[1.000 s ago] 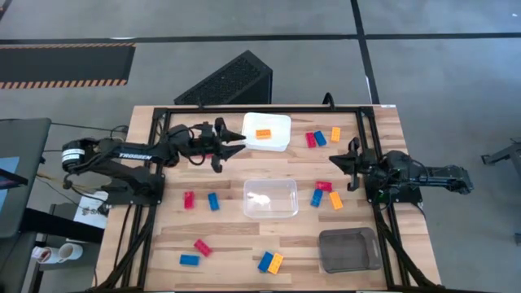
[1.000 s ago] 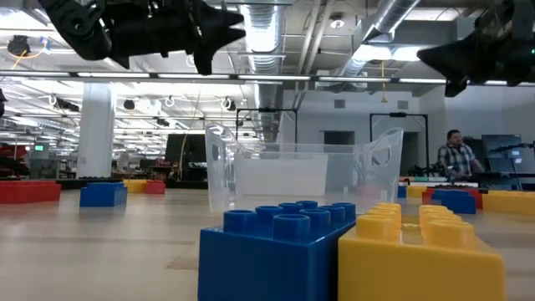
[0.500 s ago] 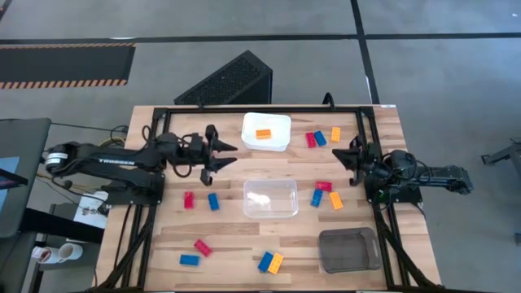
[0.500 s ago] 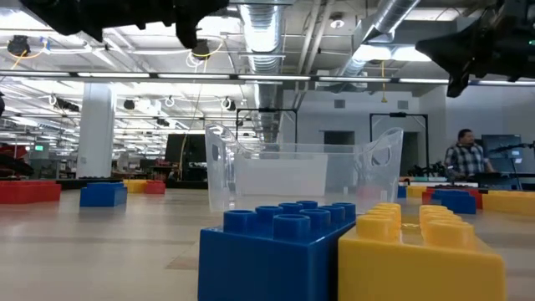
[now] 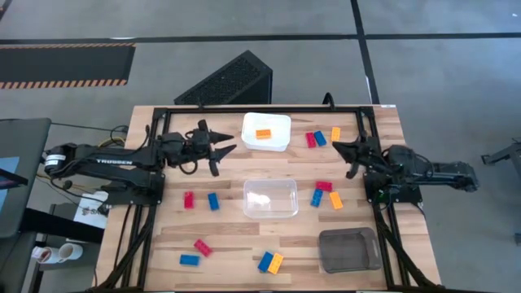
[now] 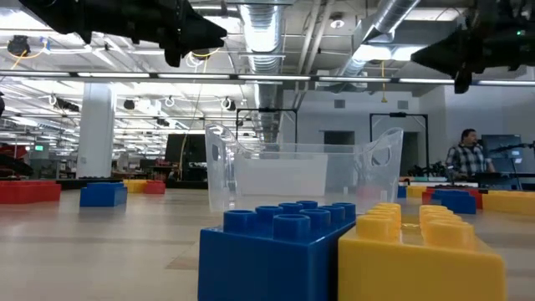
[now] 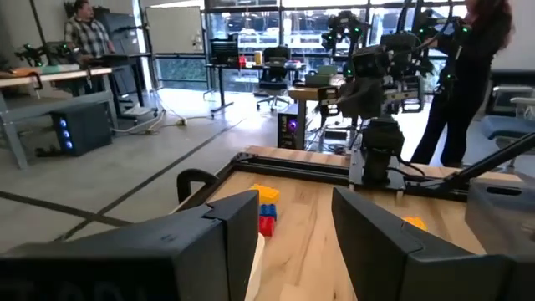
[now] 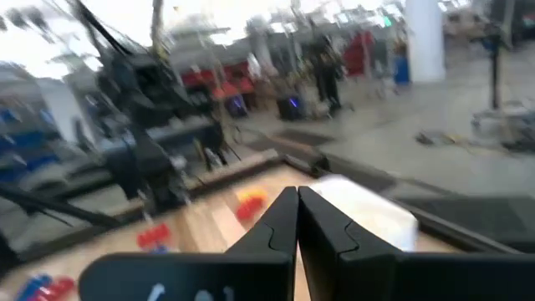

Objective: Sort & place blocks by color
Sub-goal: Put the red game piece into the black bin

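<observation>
1. Left gripper (image 5: 218,148): raised above the table's left rear area, just left of the white tray (image 5: 266,131). Its fingers (image 7: 230,230) stand apart with bare table showing between them; nothing is held.
2. Right gripper (image 5: 342,151): raised over the right side of the table, pointing toward the centre. Its fingers (image 8: 276,230) are pressed together and hold nothing.
3. White tray: at the rear centre, containing one orange block (image 5: 263,134).
4. Clear tray (image 5: 270,198): at the table's centre, no block inside. In the low view it stands behind a blue block (image 6: 280,251) and a yellow block (image 6: 418,255) that touch side by side.
5. Grey tray (image 5: 348,250): at the front right, no block seen inside.
6. Loose blocks, rear right: a red, blue and orange group (image 5: 321,137) lies between the white tray and the right gripper.
7. Loose blocks, centre right: a red, blue and orange cluster (image 5: 326,194) lies just right of the clear tray.
8. Loose blocks, left: a red and blue pair (image 5: 201,200) lies left of the clear tray; another red and blue pair (image 5: 195,253) lies near the front.
9. Loose blocks, front centre: the blue and yellow pair (image 5: 270,262) lies touching, in front of the clear tray.
</observation>
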`<act>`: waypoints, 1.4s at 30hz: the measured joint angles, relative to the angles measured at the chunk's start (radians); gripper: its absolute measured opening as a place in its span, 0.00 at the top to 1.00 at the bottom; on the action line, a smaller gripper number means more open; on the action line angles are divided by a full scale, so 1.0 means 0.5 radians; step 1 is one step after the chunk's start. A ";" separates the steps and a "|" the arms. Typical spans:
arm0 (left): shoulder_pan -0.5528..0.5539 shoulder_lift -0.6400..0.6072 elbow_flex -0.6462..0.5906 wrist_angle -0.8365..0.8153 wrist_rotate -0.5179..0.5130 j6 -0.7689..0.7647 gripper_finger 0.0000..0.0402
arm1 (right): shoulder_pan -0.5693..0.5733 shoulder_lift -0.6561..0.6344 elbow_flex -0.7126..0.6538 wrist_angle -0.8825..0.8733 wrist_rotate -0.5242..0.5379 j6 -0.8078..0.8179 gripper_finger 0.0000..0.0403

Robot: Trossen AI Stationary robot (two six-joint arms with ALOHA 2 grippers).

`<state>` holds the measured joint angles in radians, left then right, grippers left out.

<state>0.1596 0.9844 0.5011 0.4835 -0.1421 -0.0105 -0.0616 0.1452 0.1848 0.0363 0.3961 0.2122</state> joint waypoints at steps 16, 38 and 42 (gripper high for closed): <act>0.004 -0.102 0.000 -0.096 0.049 0.056 0.65 | -0.197 0.742 0.452 -0.669 0.428 0.332 0.76; 0.178 -0.103 -0.284 0.408 0.063 -0.112 0.65 | -1.000 1.401 0.480 -0.723 0.189 0.640 0.40; 0.178 -0.103 -0.284 0.408 0.064 -0.127 0.65 | -1.107 1.541 0.480 -0.690 0.144 0.667 0.39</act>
<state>0.2485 0.9329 0.3592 0.6876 -0.1101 -0.0742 -0.6150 0.9157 0.4248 -0.3086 0.4683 0.5458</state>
